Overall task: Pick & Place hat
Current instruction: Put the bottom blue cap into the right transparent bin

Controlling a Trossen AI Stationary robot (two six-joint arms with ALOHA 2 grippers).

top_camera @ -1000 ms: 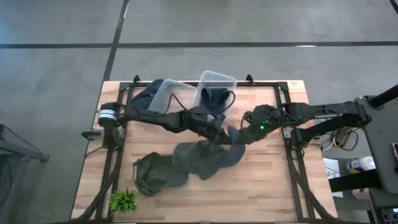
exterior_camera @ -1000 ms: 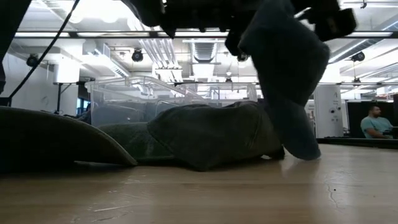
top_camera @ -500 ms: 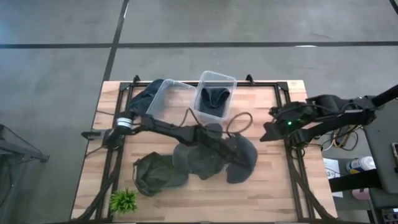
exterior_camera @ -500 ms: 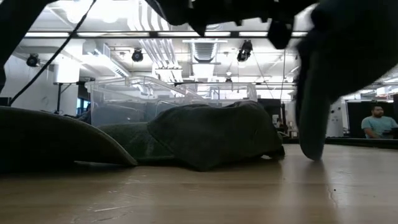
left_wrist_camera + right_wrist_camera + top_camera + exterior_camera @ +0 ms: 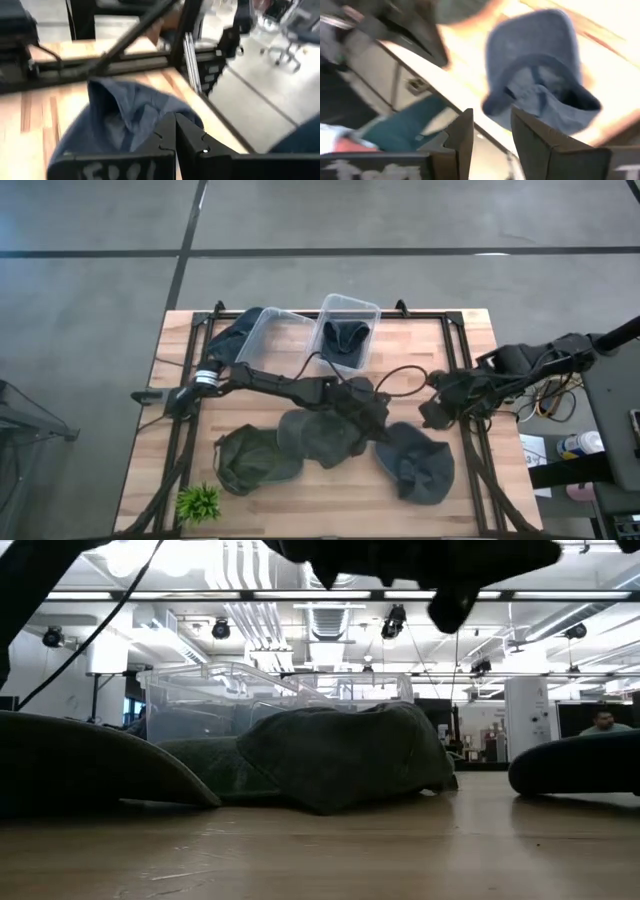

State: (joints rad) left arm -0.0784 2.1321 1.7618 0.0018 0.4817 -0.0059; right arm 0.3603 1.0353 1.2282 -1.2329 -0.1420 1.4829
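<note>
The blue-grey hat [image 5: 415,462] lies crown down on the table near its right near corner, opening upward; it also shows in the low view [image 5: 580,764], the left wrist view [image 5: 125,112] and the right wrist view [image 5: 540,70]. My left gripper [image 5: 378,418] hovers just left of the hat, shut [image 5: 175,131] and holding nothing. My right gripper [image 5: 432,412] is beyond the hat toward the far side, open [image 5: 492,136], also holding nothing.
Two green hats [image 5: 318,435] [image 5: 255,460] lie in the table's middle and near left. Two clear bins stand at the far edge, one [image 5: 270,335] without a hat and one [image 5: 347,330] holding a dark hat. A small plant [image 5: 197,502] stands at the near left corner.
The hanging blue hat moved from the table's middle toward the right and near edge. The hat dropped and now lies flat on the table. My right gripper drew back from the hat toward the right edge.
</note>
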